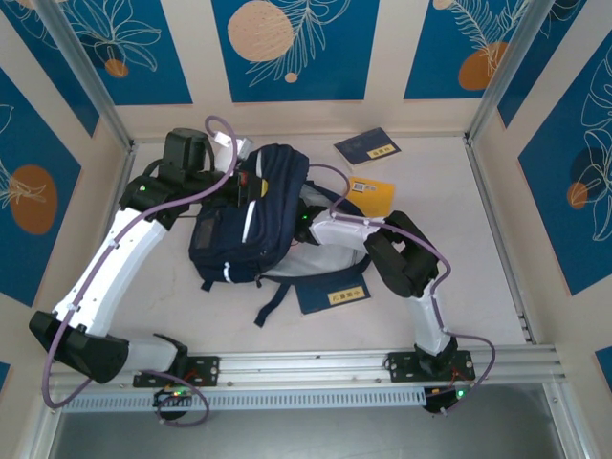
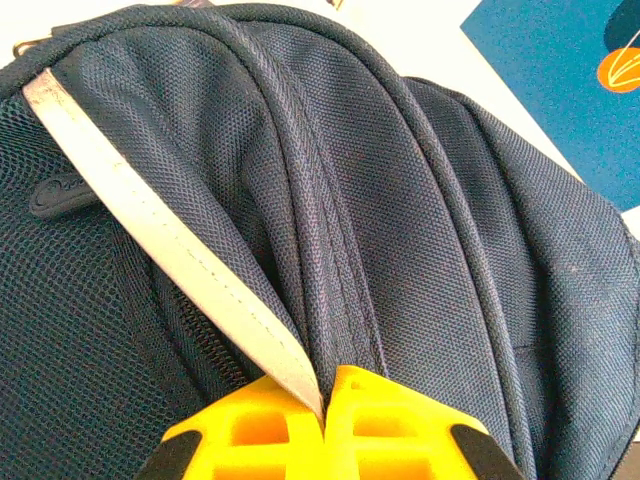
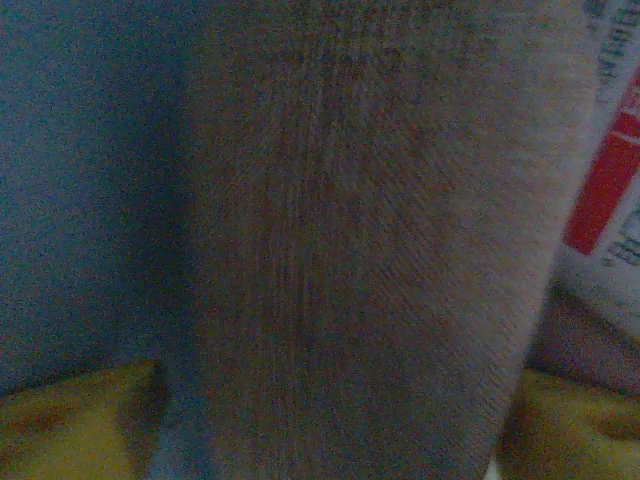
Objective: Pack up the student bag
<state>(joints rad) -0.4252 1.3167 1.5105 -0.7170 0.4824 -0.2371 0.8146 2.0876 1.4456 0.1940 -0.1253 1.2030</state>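
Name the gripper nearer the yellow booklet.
Right. The right gripper is at the student bag's edge beside the yellow booklet; the left gripper pinches the bag's far side.

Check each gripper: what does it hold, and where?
The left gripper is shut on the backpack, pinching a fabric fold beside its white stripe. The right gripper has its fingers apart around blurred grey cloth; a hold cannot be told.
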